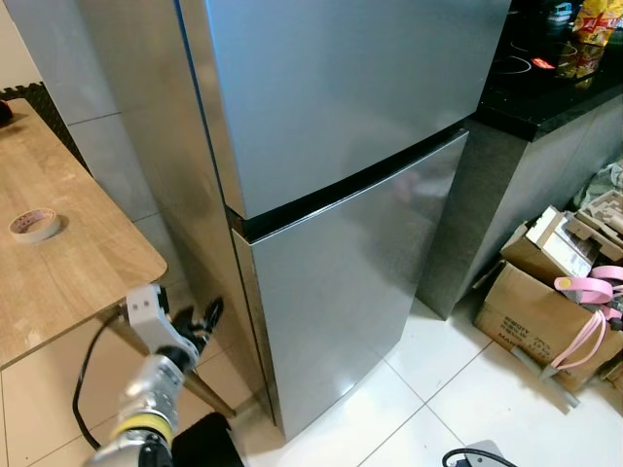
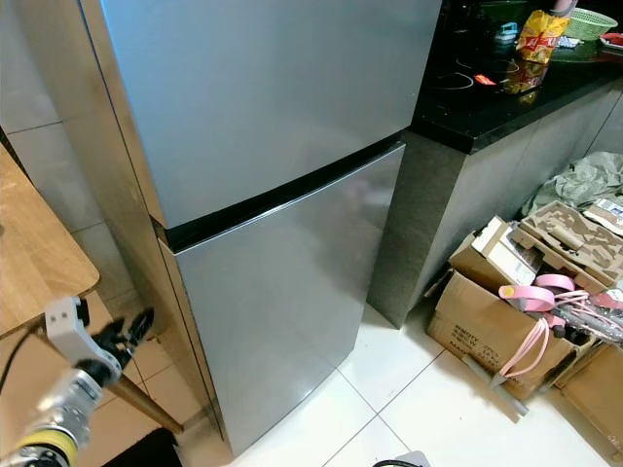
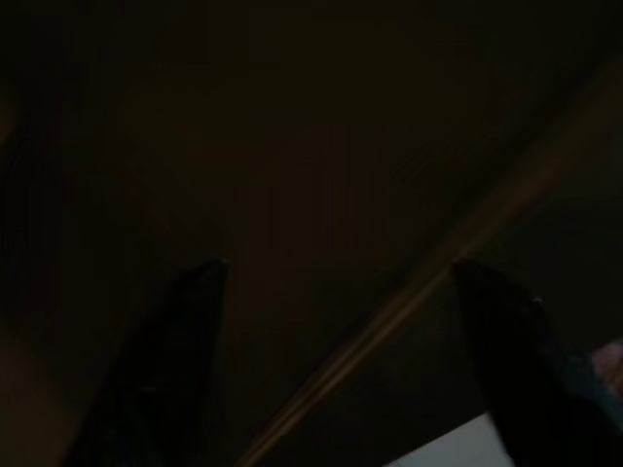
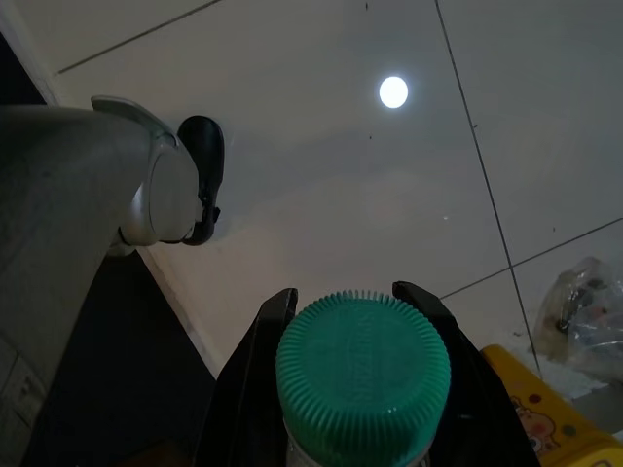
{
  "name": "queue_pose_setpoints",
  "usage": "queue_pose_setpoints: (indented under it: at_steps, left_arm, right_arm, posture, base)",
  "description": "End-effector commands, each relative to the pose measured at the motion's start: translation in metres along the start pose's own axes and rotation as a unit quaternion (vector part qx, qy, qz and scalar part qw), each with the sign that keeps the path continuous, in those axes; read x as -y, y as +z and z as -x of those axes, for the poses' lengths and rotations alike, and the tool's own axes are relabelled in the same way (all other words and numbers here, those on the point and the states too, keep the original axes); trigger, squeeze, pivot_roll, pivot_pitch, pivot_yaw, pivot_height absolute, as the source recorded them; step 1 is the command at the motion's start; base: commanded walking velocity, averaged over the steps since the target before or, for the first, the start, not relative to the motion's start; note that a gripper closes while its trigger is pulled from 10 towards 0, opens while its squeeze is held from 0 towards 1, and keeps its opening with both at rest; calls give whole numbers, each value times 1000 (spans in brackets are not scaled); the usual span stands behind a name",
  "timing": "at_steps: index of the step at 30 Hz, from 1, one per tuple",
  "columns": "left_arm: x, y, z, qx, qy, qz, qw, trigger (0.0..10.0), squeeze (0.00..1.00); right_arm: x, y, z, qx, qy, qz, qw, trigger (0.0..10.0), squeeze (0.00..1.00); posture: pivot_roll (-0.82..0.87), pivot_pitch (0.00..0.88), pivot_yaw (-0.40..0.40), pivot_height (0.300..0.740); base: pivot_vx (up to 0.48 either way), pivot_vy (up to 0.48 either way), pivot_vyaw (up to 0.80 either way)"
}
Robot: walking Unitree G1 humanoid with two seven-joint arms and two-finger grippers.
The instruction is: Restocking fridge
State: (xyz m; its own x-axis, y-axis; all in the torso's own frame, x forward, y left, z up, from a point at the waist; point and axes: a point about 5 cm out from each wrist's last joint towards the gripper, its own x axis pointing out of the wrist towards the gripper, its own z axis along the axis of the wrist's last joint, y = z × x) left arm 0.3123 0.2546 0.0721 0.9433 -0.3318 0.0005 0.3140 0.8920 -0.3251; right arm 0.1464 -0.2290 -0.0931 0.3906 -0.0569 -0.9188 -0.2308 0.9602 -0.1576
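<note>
**Fridge shut, bottle waiting**

The left gripper is hovering at seven o'clock of the closed fridge, jaws spread wide and empty. The right gripper is hanging over the floor, jaws clamping a green-capped bottle (cap toward the camera). Risk: the door's smooth edge is offering little purchase, so the left jaws may slip off.

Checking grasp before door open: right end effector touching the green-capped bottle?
Touching. Right wrist view: both fingers press the sides of the green-capped bottle, no gap.
</note>
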Motion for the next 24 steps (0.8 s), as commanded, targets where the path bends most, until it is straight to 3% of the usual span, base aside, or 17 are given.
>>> queue_pose_setpoints:
  at_steps: [1, 6, 10, 15, 17, 18, 19, 24]
  left_arm:
    - [4, 7, -2, -15, -71, -11, 997, 10000, 1000]
    - [9, 15, -1, -28, -144, -22, 989, 10000, 1000]
    - [18, 32, -4, -46, -252, -51, 965, 10000, 1000]
    - [24, 38, -6, -46, -288, -58, 955, 10000, 1000]
    - [27, 42, -16, -30, -257, -105, 960, 10000, 1000]
    - [27, 42, -16, -30, -257, -105, 960, 10000, 1000]
    - [28, 43, -20, -23, -246, -106, 963, 10000, 0]
    - [34, 46, -29, -3, -234, -99, 967, 10000, 0]
  right_arm:
    - [0, -5, 0, -8, -3, 1, 1000, 10000, 0]
    - [0, -5, 0, -8, -3, 2, 1000, 10000, 0]
    - [0, -4, 0, -7, -3, 2, 1000, 10000, 0]
    - [1, -3, 0, -7, -4, 2, 1000, 10000, 0]
    - [1, -3, 0, -6, -4, 2, 1000, 10000, 0]
    - [1, -3, 0, -6, -4, 2, 1000, 10000, 0]
    - [1, -2, 0, -5, -4, 1, 1000, 10000, 0]
    - [1, -1, 0, -4, -4, 2, 1000, 10000, 0]
  posture:
    - [-136, 0, 0, 740]
    - [-136, 0, 0, 740]
    - [-139, 0, 3, 740]
    - [-139, 0, 3, 740]
    - [-139, 0, 3, 740]
    - [-139, 0, 3, 740]
    - [-139, 0, 3, 740]
    - [-141, 0, 3, 740]
  base:
    - [0, 0, 0]
    - [0, 0, 0]
    - [0, 0, 0]
    - [0, 0, 0]
    - [0, 0, 0]
    - [0, 0, 0]
    - [0, 0, 0]
    - [0, 0, 0]
